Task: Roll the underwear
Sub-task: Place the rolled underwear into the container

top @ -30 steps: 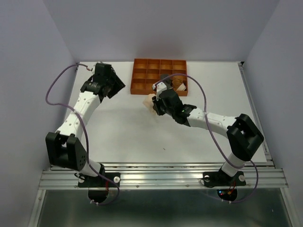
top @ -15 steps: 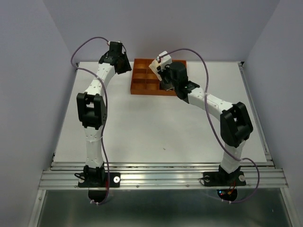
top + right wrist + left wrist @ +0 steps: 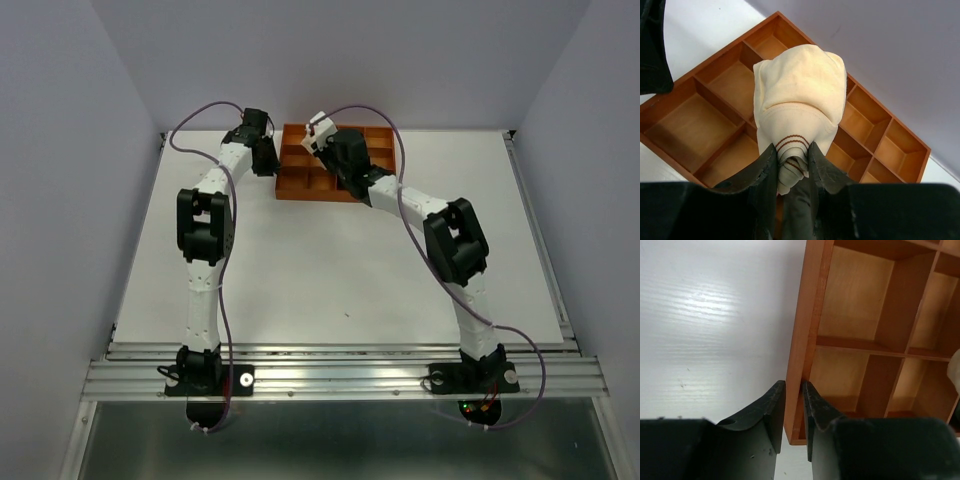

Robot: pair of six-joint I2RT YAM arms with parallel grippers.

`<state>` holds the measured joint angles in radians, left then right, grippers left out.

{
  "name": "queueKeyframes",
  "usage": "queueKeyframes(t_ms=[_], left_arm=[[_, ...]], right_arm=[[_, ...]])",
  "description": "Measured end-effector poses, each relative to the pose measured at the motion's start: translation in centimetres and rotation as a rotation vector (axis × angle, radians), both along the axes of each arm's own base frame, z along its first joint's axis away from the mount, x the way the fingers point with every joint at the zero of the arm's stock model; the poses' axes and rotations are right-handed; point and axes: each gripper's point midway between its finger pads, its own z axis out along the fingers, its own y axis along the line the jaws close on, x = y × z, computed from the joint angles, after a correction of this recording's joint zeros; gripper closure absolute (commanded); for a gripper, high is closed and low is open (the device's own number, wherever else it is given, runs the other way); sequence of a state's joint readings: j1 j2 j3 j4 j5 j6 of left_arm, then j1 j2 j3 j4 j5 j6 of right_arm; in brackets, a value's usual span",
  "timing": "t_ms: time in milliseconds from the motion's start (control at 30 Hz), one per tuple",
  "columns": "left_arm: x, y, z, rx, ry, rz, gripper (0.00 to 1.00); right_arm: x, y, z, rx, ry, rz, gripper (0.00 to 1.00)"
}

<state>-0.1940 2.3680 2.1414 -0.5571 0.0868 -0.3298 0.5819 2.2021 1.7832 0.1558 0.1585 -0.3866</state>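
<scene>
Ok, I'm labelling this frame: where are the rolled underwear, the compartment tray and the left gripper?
rolled cream underwear [image 3: 800, 90]: right wrist view, middle of the roll.
compartment tray [image 3: 809, 315]: left wrist view, outer side wall.
left gripper [image 3: 793, 390]: left wrist view, between its fingertips.

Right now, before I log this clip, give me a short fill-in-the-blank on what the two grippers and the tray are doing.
The right gripper grips rolled underwear whose thin stripes are ___.
The left gripper straddles a side wall of the tray; the compartments nearest it are ___.
Pieces of underwear in view: ___.
Missing words: brown; empty; one.
</scene>
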Motion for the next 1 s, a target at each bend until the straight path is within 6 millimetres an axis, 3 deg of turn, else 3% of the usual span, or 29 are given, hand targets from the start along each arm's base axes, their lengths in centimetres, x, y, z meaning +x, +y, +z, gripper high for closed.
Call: queueKeyframes(t_ms=[233, 500, 767, 1000], left_arm=[[0.1, -0.6, -0.6, -0.03, -0.005, -0.007, 0.84], [0.3, -0.8, -0.6, -0.043, -0.012, -0.006, 0.89], [0.4, -0.8, -0.5, -0.044, -0.018, -0.008, 0.94], [0.4, -0.9, -0.6, -0.041, -0.024, -0.011, 0.95]], right_arm=[[0.9, 1.5, -1.2, 0.004, 0.023, 0.03, 0.99], [0.7, 2.0, -4.0, -0.06, 0.062, 0.009, 0.99], [2.2, 0.7, -0.4, -0.119, -0.04, -0.05, 0.99], [2.8, -1.2, 0.1, -0.276, -0.1, -0.072, 0.99]])
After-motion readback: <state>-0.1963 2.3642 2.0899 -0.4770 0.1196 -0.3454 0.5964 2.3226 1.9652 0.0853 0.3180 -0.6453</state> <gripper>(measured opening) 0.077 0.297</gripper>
